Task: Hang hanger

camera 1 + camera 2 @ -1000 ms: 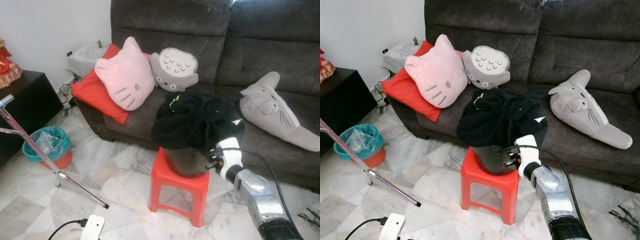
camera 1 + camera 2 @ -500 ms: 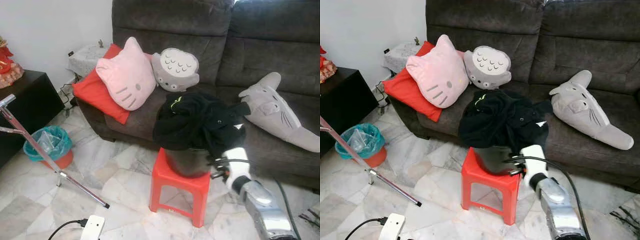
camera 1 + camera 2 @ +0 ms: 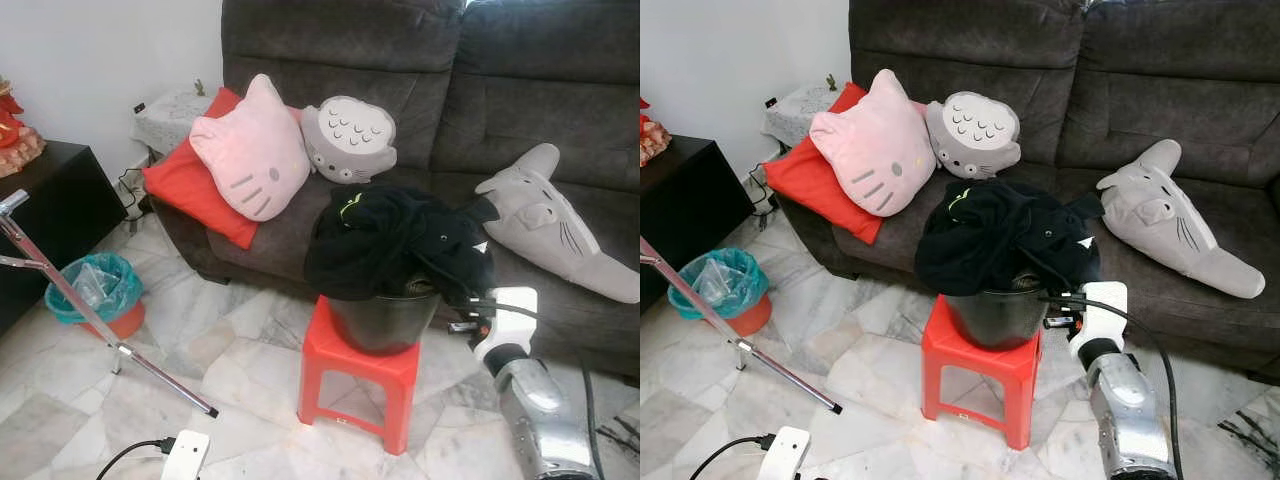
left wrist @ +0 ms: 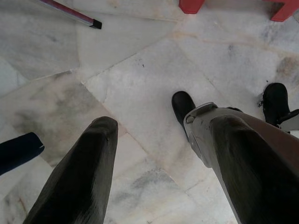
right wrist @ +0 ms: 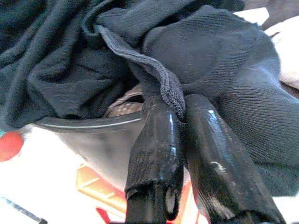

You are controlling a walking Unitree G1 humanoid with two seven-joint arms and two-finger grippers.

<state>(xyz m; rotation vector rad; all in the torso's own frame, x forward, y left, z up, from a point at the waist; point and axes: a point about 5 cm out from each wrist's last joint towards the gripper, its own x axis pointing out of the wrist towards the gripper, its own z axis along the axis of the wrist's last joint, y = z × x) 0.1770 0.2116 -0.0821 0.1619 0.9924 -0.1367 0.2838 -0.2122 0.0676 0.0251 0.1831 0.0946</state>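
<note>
While the red stool (image 3: 360, 368) stood on open marble floor (image 3: 230, 340), room around it was limited: the dark sofa (image 3: 430, 90) ran close behind at 12 o'clock, a metal stand leg (image 3: 110, 340) slanted across the floor at 9 o'clock, and a teal-lined bin (image 3: 95, 292) sat beyond that. The left gripper's white housing was at 7 o'clock.

On the stool sat a black bucket (image 3: 385, 320), its rim partly covered by a heap of black clothing (image 3: 390, 245) spilling over the top. No hanger could be told apart from the heap.

At 3 o'clock of the bucket, the right gripper (image 5: 180, 116) was at the rim, its two black fingers (image 5: 154, 144) nearly closed, pinching a ribbed hem of the black clothing between the tips. The garment edge was drawn taut toward the gripper.

The left gripper (image 4: 159, 135) hung idle above the floor, fingers spread wide apart, holding nothing; the robot's black feet (image 4: 183, 105) were seen below it.
</note>
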